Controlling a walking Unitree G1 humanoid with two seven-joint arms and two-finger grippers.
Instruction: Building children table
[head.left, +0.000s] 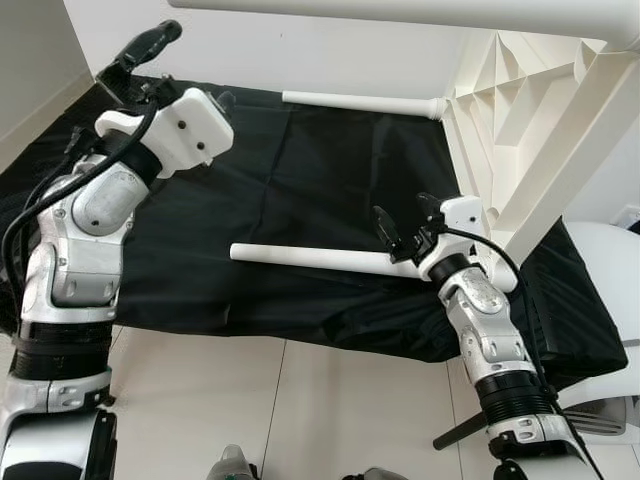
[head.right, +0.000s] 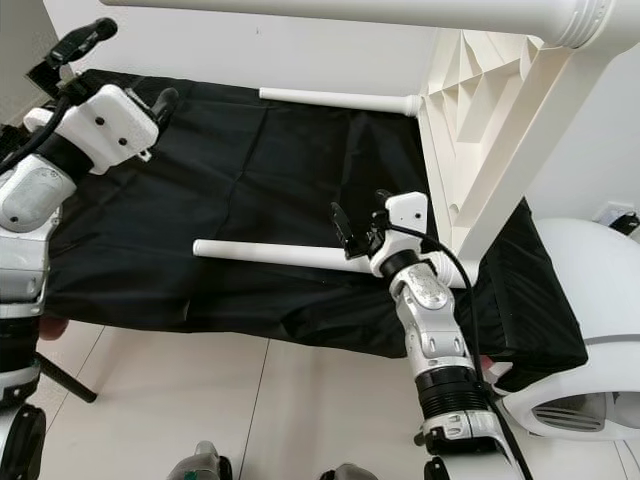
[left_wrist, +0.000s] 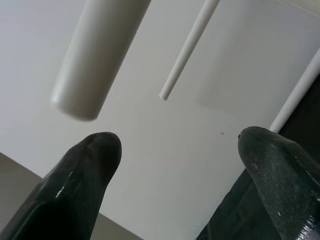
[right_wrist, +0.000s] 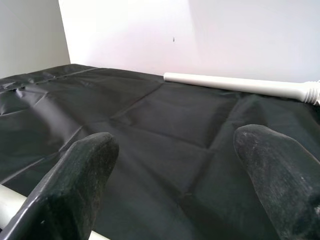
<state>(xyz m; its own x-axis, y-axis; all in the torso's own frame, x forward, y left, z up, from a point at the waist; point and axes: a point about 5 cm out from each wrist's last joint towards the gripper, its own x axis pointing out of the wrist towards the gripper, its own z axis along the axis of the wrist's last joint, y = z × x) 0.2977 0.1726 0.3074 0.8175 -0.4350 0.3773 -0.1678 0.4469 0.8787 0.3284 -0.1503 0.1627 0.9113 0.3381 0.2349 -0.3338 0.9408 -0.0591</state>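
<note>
A white table leg (head.left: 310, 258) lies across the black cloth (head.left: 300, 170) on a raised table. My right gripper (head.left: 401, 207) stands open over that leg's right end, both fingers above it, and the leg (right_wrist: 7, 202) passes under them. A second white leg (head.left: 365, 103) lies at the cloth's far edge by the wall. The white table top (head.left: 530, 130) stands tilted at the right, with a fitted leg (head.left: 450, 12) reaching across the top of the view. My left gripper (head.left: 195, 62) is raised at the far left, open and holding nothing, pointing towards fitted legs (left_wrist: 100, 50).
A white wall (head.left: 330, 50) runs behind the cloth. A rounded white object (head.right: 580, 330) with a vent sits on the floor at the right, beside the cloth's corner. Pale floor tiles (head.left: 300, 400) lie in front of the cloth.
</note>
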